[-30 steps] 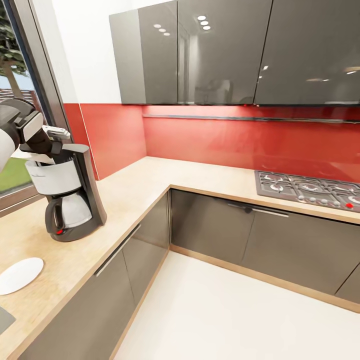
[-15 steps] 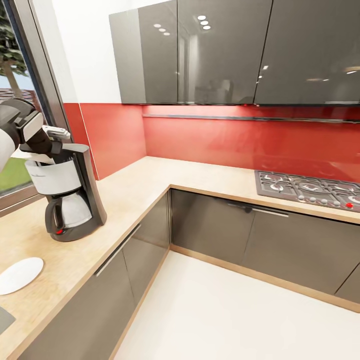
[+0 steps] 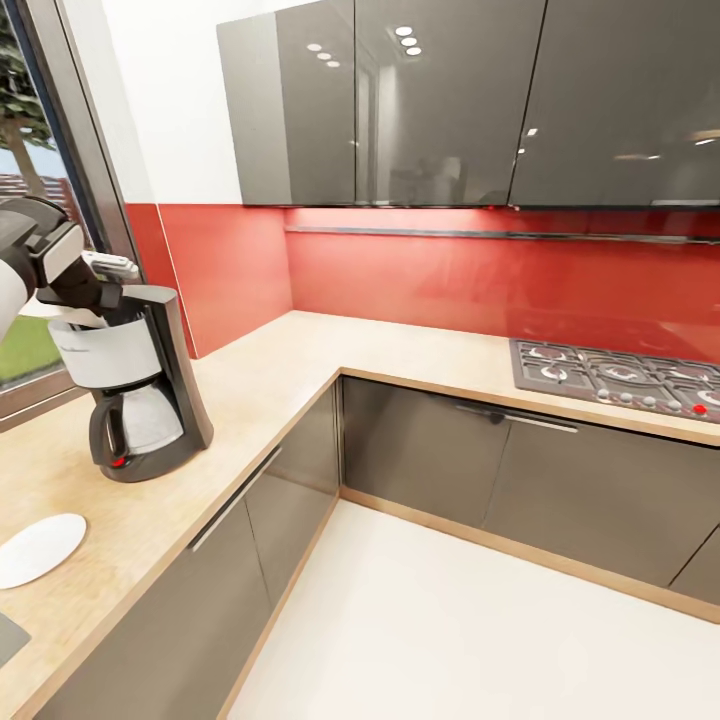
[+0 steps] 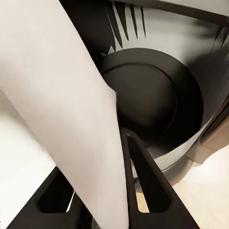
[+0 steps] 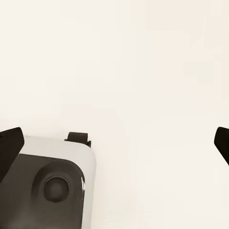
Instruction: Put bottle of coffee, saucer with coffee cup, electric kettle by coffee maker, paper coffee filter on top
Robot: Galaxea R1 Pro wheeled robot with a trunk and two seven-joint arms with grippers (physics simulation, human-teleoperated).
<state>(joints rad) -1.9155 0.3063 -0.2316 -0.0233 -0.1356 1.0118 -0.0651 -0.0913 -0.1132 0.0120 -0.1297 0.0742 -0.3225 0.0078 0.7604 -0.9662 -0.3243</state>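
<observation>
While the head view has tipped slightly since a second ago, the left gripper [image 4: 107,157] stays clamped on the paper coffee filter [image 4: 62,109] over the coffee maker [image 3: 135,385]; right gripper [image 5: 114,143] spread apart above pale floor

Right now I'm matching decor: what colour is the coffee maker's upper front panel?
White, on the coffee maker; clearest in the head view.
</observation>
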